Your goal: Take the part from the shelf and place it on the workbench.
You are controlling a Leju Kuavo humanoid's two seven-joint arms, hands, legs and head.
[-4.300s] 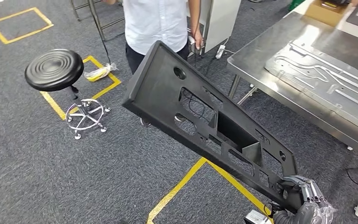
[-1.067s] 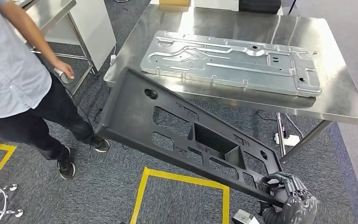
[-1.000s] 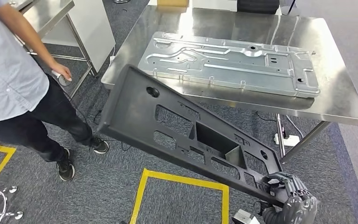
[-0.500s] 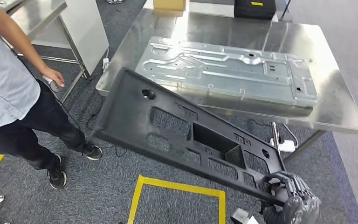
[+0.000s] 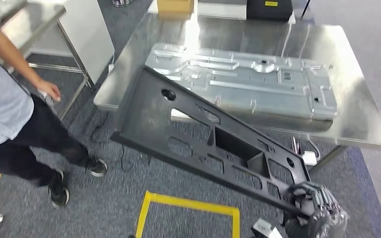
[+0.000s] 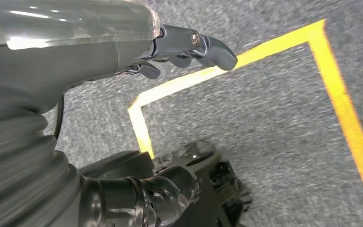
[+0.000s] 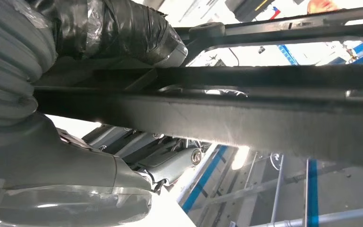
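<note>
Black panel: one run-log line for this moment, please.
right robot hand grips black panel | far end over workbench edge | not placed | left robot hand empty

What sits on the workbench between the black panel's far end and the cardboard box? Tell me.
In the head view, a silver stamped metal plate lies on the workbench, between the black panel and the cardboard box.

The part [image 5: 213, 148] is a long, flat black plastic panel with rectangular cutouts, a round hole near its far end and a boxy recess at mid-length. It hangs tilted in the air, its far end over the near edge of the steel desk [image 5: 362, 119], its near end gripped by the right robot hand [image 5: 317, 210].
</note>
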